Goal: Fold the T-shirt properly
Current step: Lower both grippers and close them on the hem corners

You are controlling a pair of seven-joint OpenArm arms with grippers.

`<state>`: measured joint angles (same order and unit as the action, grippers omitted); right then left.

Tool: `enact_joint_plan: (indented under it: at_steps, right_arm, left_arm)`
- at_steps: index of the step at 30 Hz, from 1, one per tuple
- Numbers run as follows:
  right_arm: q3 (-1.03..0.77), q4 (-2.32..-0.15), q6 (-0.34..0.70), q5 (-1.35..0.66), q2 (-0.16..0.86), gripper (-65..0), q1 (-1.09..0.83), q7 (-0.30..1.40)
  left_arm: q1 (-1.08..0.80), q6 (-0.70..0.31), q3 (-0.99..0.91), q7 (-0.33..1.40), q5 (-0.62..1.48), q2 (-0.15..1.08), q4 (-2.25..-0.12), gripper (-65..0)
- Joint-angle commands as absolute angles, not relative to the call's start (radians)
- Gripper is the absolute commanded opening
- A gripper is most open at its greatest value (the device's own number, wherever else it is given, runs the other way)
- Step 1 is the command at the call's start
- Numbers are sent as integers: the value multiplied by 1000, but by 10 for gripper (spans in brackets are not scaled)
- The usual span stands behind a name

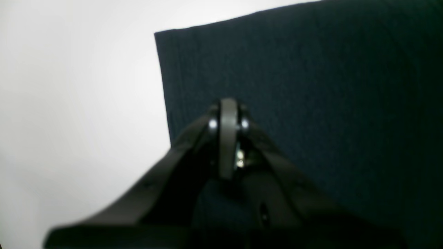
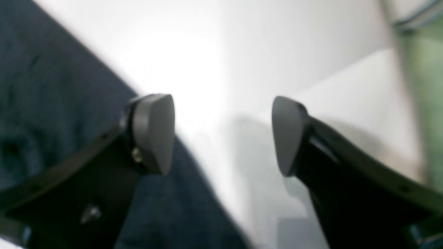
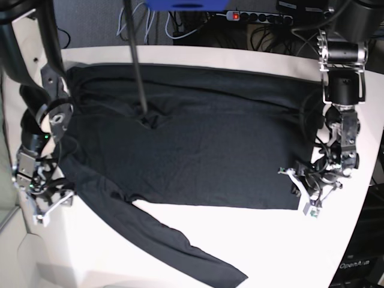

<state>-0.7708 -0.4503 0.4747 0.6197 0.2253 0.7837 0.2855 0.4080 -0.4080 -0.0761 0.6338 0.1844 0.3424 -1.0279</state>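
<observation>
White counter (image 3: 270,240) fills most of the base view, its far edge backed by a tangle of cables (image 3: 198,24) and a power strip (image 3: 264,16) with a red switch.

Taking the shirt (image 3: 198,138) as the landmark: the left gripper (image 3: 304,192) sits at the shirt's near corner on the base view's right side, just at the hem edge. In the left wrist view its jaws are pressed fully together, pads meeting in one narrow line, with the dark cloth (image 1: 311,103) spread beneath and beyond them; a fold of dark fabric seems to sit low between the fingers, but the blur leaves it unclear whether any cloth is pinched.

The right gripper (image 3: 45,207) hangs at the shirt's opposite side, on the base view's left, beside the sleeve. Its jaws stand wide apart in the right wrist view (image 2: 221,135), nothing between the grey pads (image 2: 154,133); one pad is over the shirt's edge (image 2: 41,97), the other over bare counter (image 2: 242,52).

The shirt lies flat across the counter's far half, body spread wide, with one long sleeve (image 3: 174,246) running from the body's near left corner diagonally toward the counter's near edge. A thin dark pole (image 3: 137,66) comes down over the shirt near its collar. Nothing in view holds or contains anything else.
</observation>
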Motion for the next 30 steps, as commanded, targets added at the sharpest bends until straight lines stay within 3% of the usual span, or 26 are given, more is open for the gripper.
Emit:
enact_joint_plan:
  at_steps: [1, 18, 22, 28, 30]
  right_arm:
    - [-768, -461, 479, 610, 240, -210, 802, 269]
    - [-765, -461, 479, 613, 186, -226, 737, 262]
    - [-765, -461, 479, 613, 185, -338, 717, 262]
    - [-765, -461, 479, 613, 185, -598, 713, 262]
    - [-765, -461, 479, 613, 185, -648, 713, 263]
  left_arm:
    - [437, -404, -81, 611, 194, 358, -1047, -650]
    - [438, -400, -81, 611, 194, 358, -1043, -650]
    - [440, -398, -81, 611, 194, 355, -1046, -650]
    - [441, -397, -90, 613, 194, 355, -1044, -650]
    - [441, -397, -90, 613, 194, 355, -1044, -650]
